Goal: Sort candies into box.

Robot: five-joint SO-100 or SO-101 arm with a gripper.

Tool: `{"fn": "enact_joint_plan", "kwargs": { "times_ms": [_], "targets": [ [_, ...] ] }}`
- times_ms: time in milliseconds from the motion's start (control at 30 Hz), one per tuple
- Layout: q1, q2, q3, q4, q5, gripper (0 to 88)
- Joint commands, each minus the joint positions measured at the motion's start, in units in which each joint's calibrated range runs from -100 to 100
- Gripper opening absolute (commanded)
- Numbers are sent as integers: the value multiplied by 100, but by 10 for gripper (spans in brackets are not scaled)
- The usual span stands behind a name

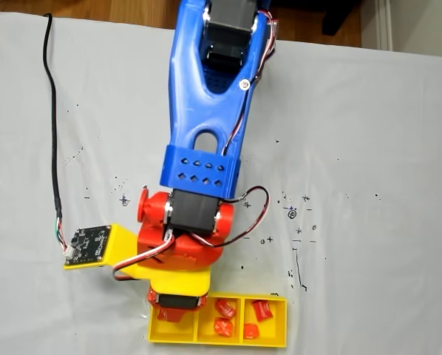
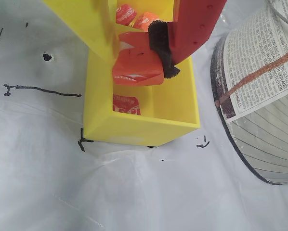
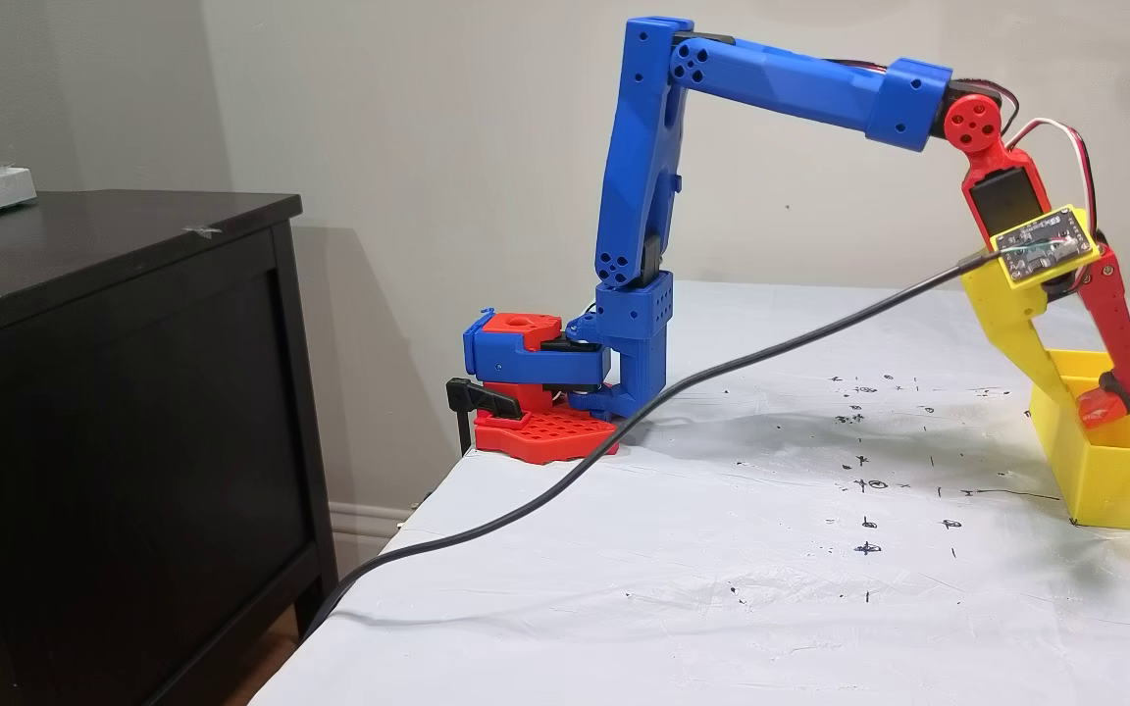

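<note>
My gripper is shut on an orange-red candy, pinched between the yellow finger and the red finger's black pad. It hangs just over the end compartment of the yellow box, where another candy lies on the floor. Two more candies lie in the compartment beyond. From above, the gripper covers the left compartment of the box; two candies sit in the middle compartment and two in the right one. From the side, the gripper dips into the box.
A round newsprint-covered object stands close to the box's right in the wrist view. A black cable trails across the white, ink-marked table cover to the circuit board on the wrist. A dark cabinet stands beside the table.
</note>
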Motion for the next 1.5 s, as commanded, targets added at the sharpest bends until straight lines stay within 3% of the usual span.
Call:
{"fn": "enact_joint_plan", "kwargs": {
  "times_ms": [0, 133, 367, 500, 733, 933, 1267, 1467],
  "targets": [
    [-98, -168, -543, -140, 0, 1],
    [-98, -41, -780, 40, 29, 20],
    [-107, 10, -899, 155, 83, 259],
    [-107, -41, -853, 147, 112, 305],
    [-88, -109, -853, 147, 127, 237],
    [-61, -338, -807, 106, 112, 7],
    [-125, -1296, -43, -50, -54, 2],
    [-650, -2611, 1295, -361, -63, 2]
  ]
}}
